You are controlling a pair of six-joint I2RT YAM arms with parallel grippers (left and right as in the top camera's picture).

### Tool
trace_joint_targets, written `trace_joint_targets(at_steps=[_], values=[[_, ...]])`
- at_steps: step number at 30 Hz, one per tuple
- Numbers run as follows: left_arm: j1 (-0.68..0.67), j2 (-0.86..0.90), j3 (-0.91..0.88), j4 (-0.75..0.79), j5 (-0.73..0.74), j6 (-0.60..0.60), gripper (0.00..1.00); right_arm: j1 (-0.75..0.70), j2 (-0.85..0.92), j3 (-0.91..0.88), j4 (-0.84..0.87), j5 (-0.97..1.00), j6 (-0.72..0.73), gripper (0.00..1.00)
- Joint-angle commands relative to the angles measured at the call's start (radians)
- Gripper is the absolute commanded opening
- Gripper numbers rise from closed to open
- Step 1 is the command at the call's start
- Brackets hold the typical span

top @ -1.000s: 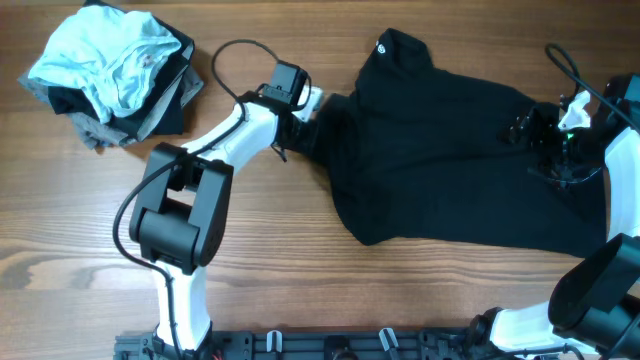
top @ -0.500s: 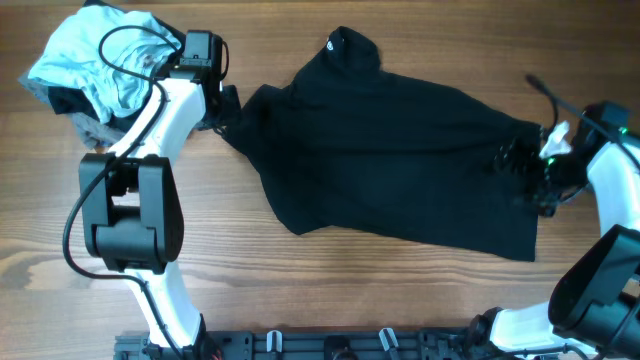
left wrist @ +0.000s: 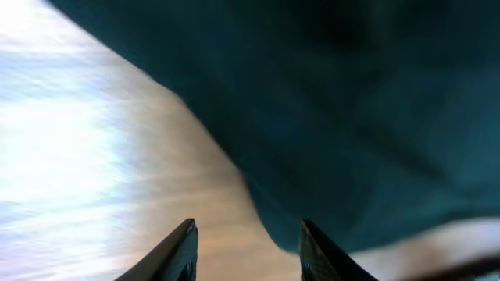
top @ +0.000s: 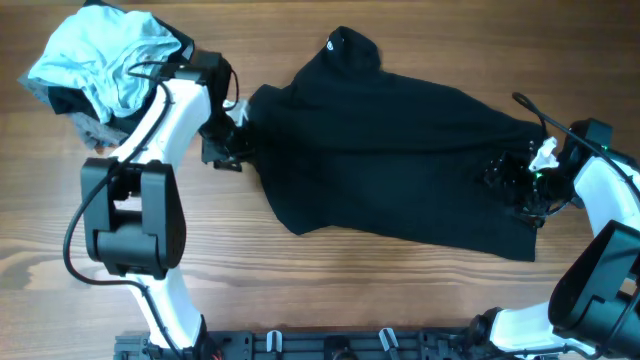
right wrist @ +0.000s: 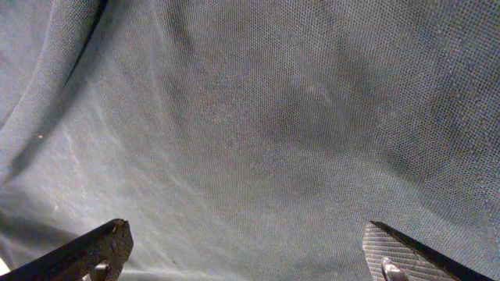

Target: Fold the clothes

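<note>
The black shirt lies spread across the middle and right of the table, its collar with a small white tag at the far side. My left gripper is open and empty beside the shirt's left edge; the left wrist view shows its fingertips over bare wood with the dark shirt edge just ahead. My right gripper is open over the shirt's right part; the right wrist view shows its wide-spread fingers above flat black fabric.
A pile with a light-blue garment on grey and dark clothes sits at the far left corner, close behind my left arm. Bare wooden table runs along the near side. A black rail lies along the front edge.
The shirt was dragged left over the past second. My left gripper has let go of the shirt's left edge and dropped nearer. My right gripper has shifted slightly left over the fabric.
</note>
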Motion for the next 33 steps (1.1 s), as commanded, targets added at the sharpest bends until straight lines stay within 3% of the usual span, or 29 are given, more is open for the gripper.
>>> trace_joint_targets(at_steps=[1,10,13,15,16,18,19,20,28,31,33], values=[[-0.074,-0.029,-0.063,-0.036,0.072,0.044,0.42,0.004,-0.005,0.002,0.004,0.01,0.004,1.0],[-0.229,-0.029,-0.283,0.046,0.075,-0.076,0.37,0.004,-0.005,0.002,0.004,0.01,0.004,1.0],[-0.257,-0.029,-0.344,0.161,0.075,-0.116,0.59,0.004,-0.005,0.002,0.004,0.01,0.003,1.0],[-0.262,-0.029,-0.358,0.218,0.074,-0.14,0.59,0.004,-0.005,0.002,0.004,0.01,0.004,1.0],[-0.262,-0.029,-0.359,0.235,0.074,-0.14,0.53,0.004,-0.005,0.002,0.005,0.01,0.004,1.0],[-0.26,-0.029,-0.358,0.262,0.07,-0.14,0.2,0.004,-0.005,0.002,0.005,0.01,0.004,1.0],[-0.257,-0.029,-0.357,0.263,0.069,-0.14,0.09,0.004,-0.005,0.002,0.006,0.01,0.004,1.0],[-0.249,-0.029,-0.353,0.257,0.066,-0.141,0.04,0.004,-0.005,0.002,0.008,0.01,0.003,1.0],[-0.143,-0.128,-0.081,-0.111,-0.111,-0.13,0.04,0.004,-0.005,0.002,0.009,0.01,0.003,1.0],[-0.138,-0.171,0.069,-0.163,-0.187,-0.109,0.04,0.004,-0.005,0.002,0.011,0.01,0.004,1.0],[-0.145,-0.193,0.114,-0.138,-0.226,-0.109,0.13,0.004,-0.005,0.002,0.008,0.011,0.003,1.0]])
